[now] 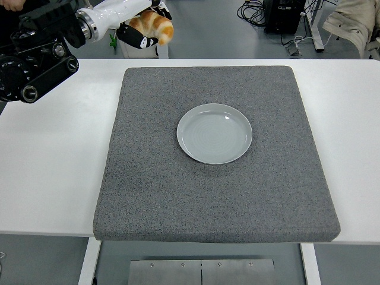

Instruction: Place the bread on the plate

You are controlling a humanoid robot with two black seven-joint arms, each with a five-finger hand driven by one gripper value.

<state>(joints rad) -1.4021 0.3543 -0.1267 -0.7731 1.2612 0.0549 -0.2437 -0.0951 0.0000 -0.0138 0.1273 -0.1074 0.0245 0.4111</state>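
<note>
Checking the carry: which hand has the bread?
The left hand, raised at the picture's top left, fingers curled around the bread. The right hand is out of view.

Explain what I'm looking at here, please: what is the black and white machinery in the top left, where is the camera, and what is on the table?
This is one view, from a camera high on the robot, looking down over a white table. The machinery is the robot's left arm, ending in a left hand whose fingers are closed around a bread roll, held up near the table's far edge. A grey mat covers most of the table, with an empty pale plate on it. The right arm is not in view.
</note>
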